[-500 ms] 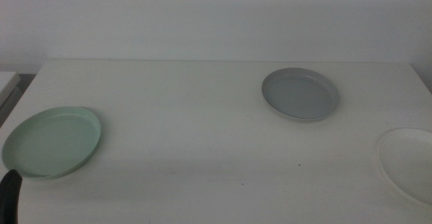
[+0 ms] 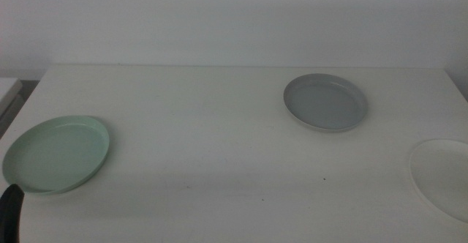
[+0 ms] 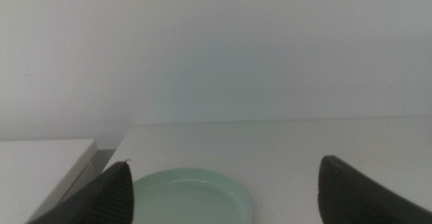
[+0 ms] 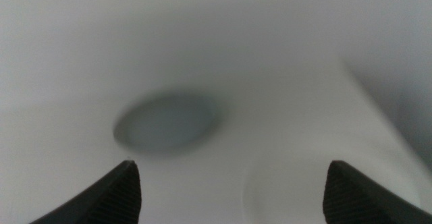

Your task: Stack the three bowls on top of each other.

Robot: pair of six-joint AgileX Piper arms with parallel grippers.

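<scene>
The mint green bowl lies at the table's left edge and shows in the left wrist view. The grey bowl lies right of centre toward the back and shows blurred in the right wrist view. The white bowl lies at the right edge, partly cut off, and shows faintly in the right wrist view. My left gripper is open, high above the table at the front left, just before the green bowl; one jaw tip shows in the middle view. My right gripper is open, out of the middle view.
The white table ends at a pale wall at the back. A lower white surface adjoins its left side, with a dark gap between them.
</scene>
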